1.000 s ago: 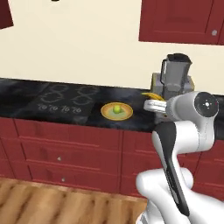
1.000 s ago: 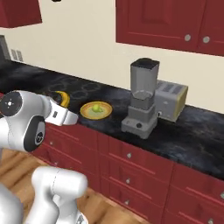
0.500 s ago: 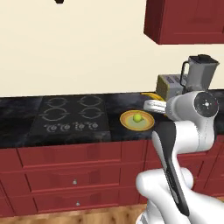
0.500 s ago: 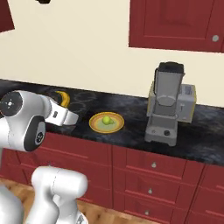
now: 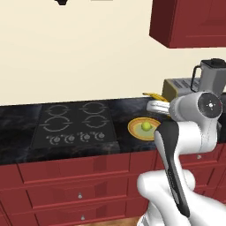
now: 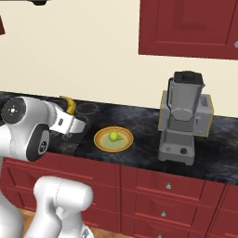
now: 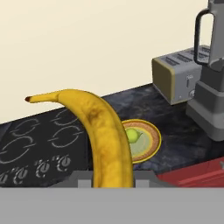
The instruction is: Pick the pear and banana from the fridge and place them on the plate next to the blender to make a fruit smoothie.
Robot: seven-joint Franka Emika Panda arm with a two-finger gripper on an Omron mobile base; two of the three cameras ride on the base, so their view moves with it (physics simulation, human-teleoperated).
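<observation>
My gripper (image 7: 111, 177) is shut on the banana (image 7: 103, 131), a curved yellow fruit with a dark tip that rises from between the fingers. The same banana (image 5: 153, 95) sticks up from the hand (image 5: 156, 106) above the counter, just behind and left of the plate. On the yellow-orange plate (image 5: 132, 129) (image 6: 100, 139) (image 7: 155, 140) lies the pear (image 5: 146, 126) (image 6: 113, 136) (image 7: 131, 135), small, round and yellow-green. The blender (image 6: 181, 116) (image 5: 214, 79) (image 7: 212, 74) stands to the right of the plate. The fridge is out of view.
A silver toaster (image 6: 204, 114) (image 7: 177, 81) sits behind the blender. A black cooktop (image 5: 75, 123) with four burners lies left of the plate. Red drawers (image 6: 162, 195) run below the dark counter, red wall cabinets (image 6: 190, 23) hang above.
The whole picture has shifted, so the base has driven along the counter; plate and blender now sit closer in view. The gripper stays shut on the banana.
</observation>
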